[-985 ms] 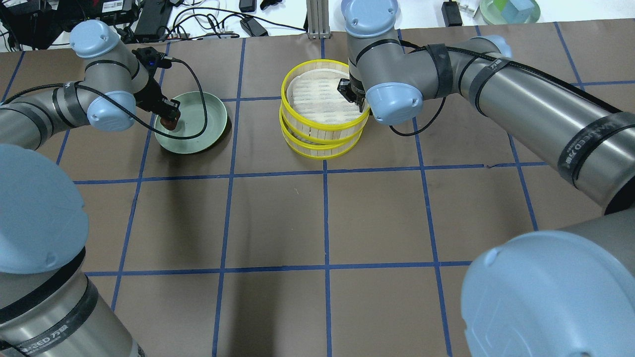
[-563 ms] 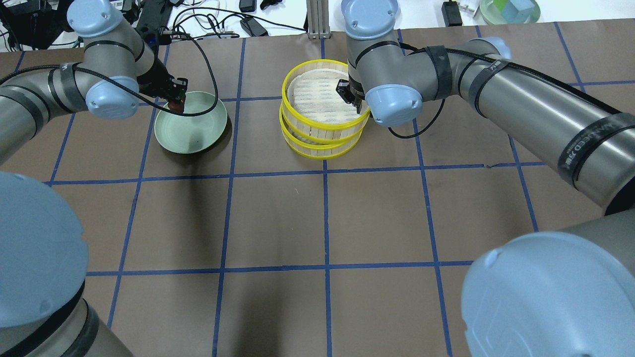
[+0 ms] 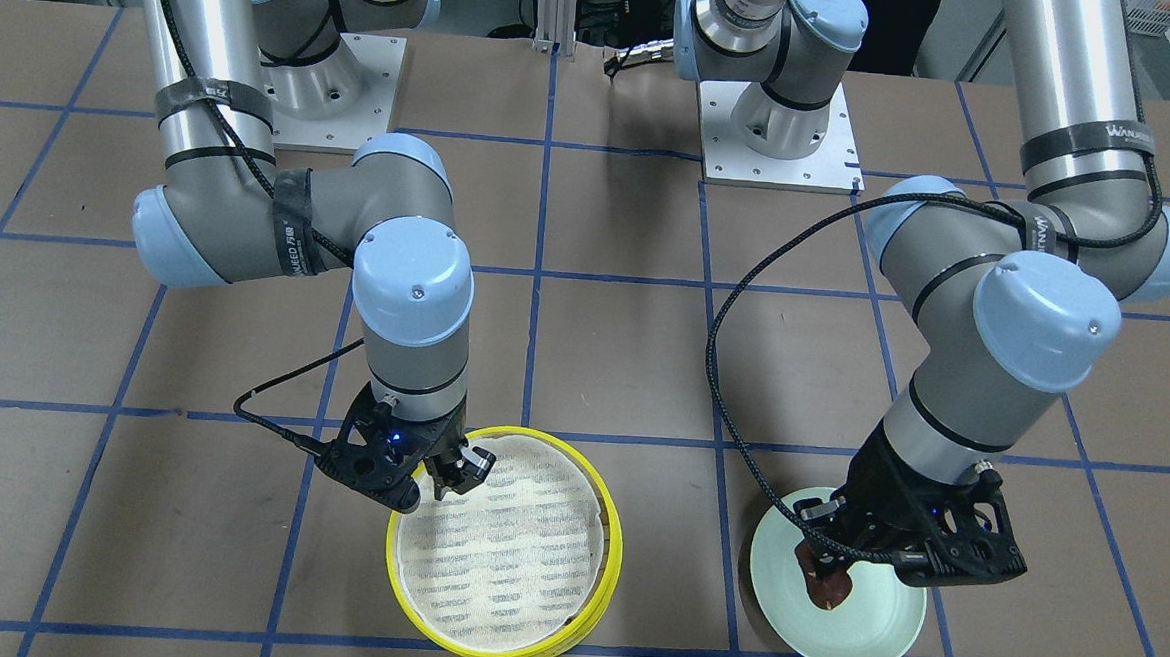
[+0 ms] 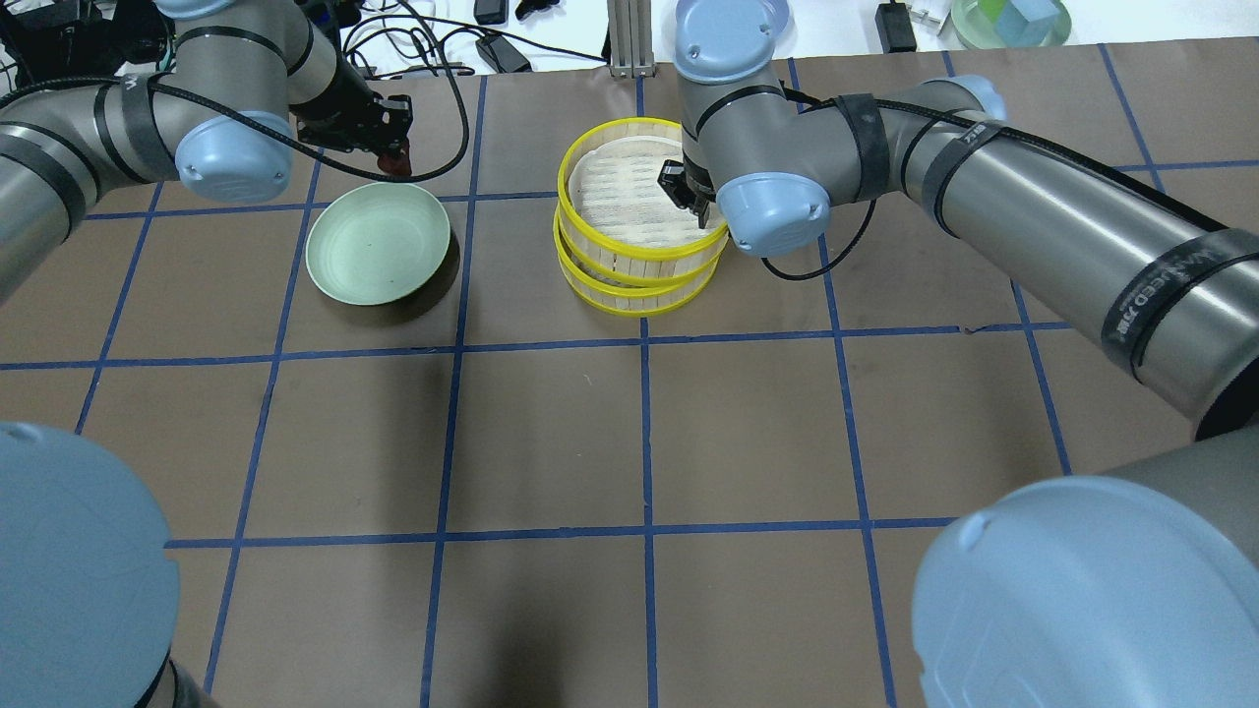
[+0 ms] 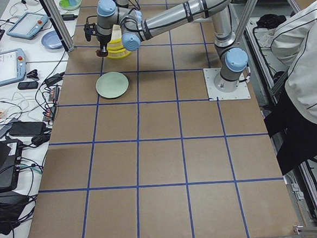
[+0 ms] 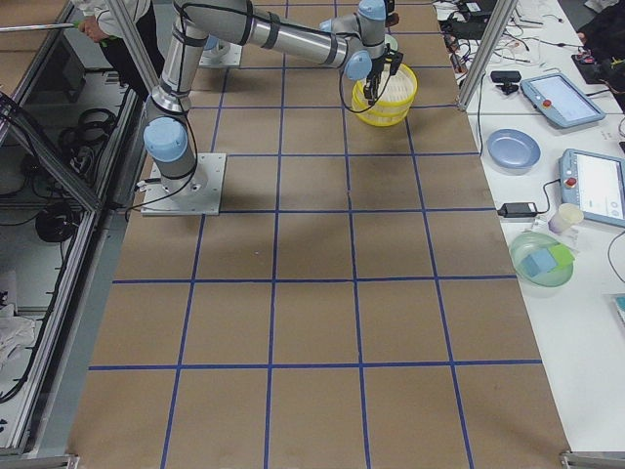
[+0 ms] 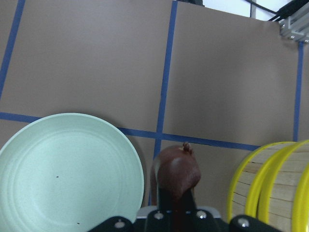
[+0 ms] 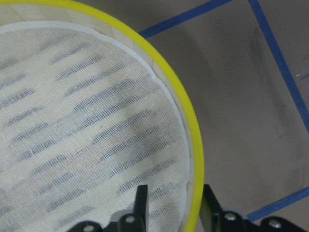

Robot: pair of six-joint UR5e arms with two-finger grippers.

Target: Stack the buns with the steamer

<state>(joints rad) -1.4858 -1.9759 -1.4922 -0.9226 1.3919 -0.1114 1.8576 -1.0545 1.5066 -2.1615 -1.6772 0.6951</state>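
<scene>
My left gripper (image 4: pixel 396 155) is shut on the dark reddish-brown bun (image 7: pixel 176 174) and holds it in the air past the far right rim of the pale green plate (image 4: pixel 379 246), which is bare. In the front view the bun (image 3: pixel 829 584) hangs over the plate (image 3: pixel 865 629). The steamer (image 4: pixel 563 192) is a stack of two yellow-rimmed tiers, its top tier lined with white cloth and bare. My right gripper (image 8: pixel 175 203) is open, its fingers astride the top rim (image 8: pixel 190 145), one inside and one outside. The cream-white bun is not in view.
Cables, power bricks and a metal post (image 4: pixel 629 39) lie along the table's far edge. A glass bowl (image 4: pixel 1008 20) stands on the white bench at the far right. Brown table with a blue tape grid stretches in front of the plate and steamer.
My left gripper has lifted the brown bun off the plate and carried it up and toward the steamer side. My right gripper has shifted slightly left over the steamer's rim.
</scene>
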